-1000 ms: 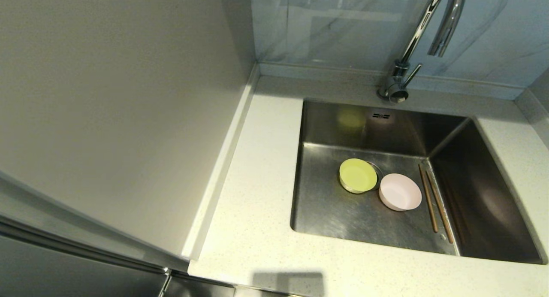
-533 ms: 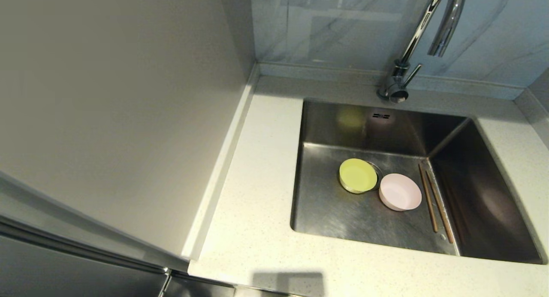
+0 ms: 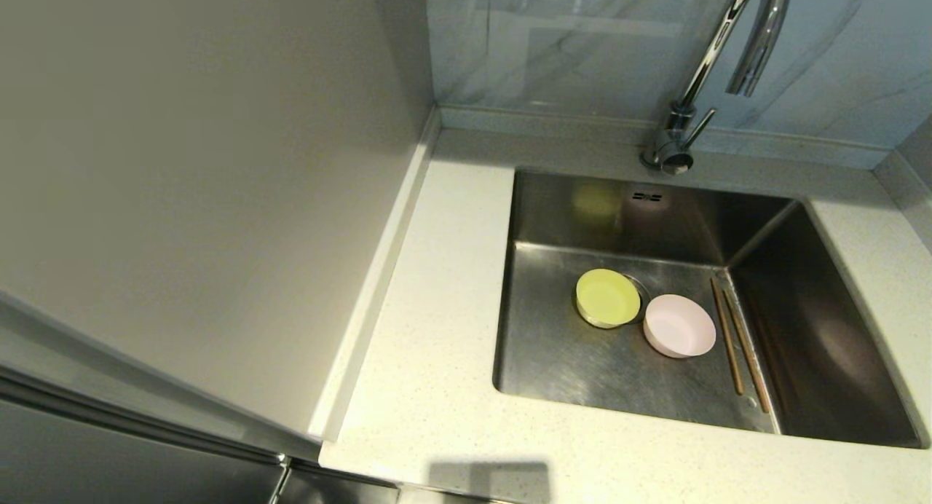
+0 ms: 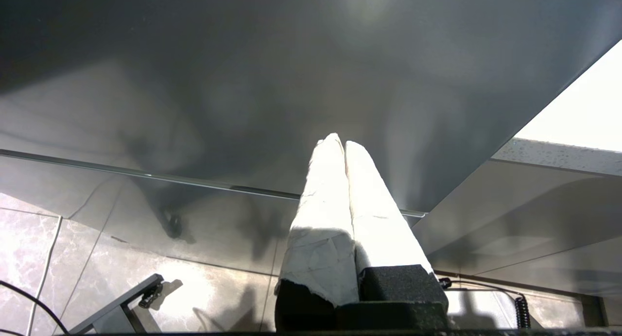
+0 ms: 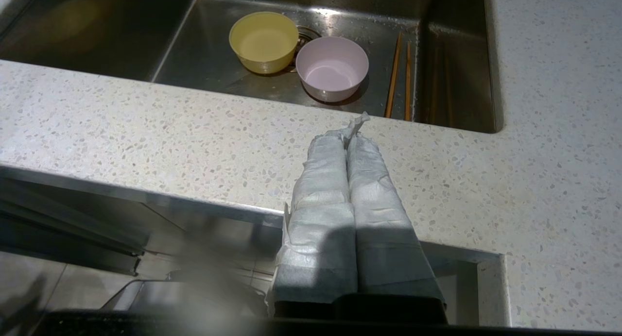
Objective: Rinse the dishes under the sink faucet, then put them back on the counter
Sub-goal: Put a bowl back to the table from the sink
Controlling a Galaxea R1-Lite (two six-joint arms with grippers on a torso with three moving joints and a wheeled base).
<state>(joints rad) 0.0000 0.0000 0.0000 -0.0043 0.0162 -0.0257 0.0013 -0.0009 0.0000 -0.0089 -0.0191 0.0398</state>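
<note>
Off-white speckled counter (image 3: 429, 387) wraps the steel sink (image 3: 823, 358), which fills the right half of the head view; a plain beige wall panel (image 3: 204, 183) occupies the left half. All dishes lie on the basin floor. The yellow-green bowl (image 3: 607, 298) sits at centre, partly over the drain. The pink bowl (image 3: 679, 325) stands just to its lower right, the rims close or touching. Both chopsticks (image 3: 737, 345) lie side by side further right, near the basin wall. The faucet (image 3: 717, 60) rises at upper right; no water stream is visible.

Task status, as judged: not started. Nothing is lifted, rinsed or returned to the counter.

Left gripper (image 4: 340, 144): parked below counter level facing a dark cabinet front, fingers pressed together, empty. Right gripper (image 5: 351, 134): parked at the counter's front edge, fingers likewise pressed together, empty.

Compared with the earlier head frames, nothing differs: dishes and faucet occupy identical positions.
</note>
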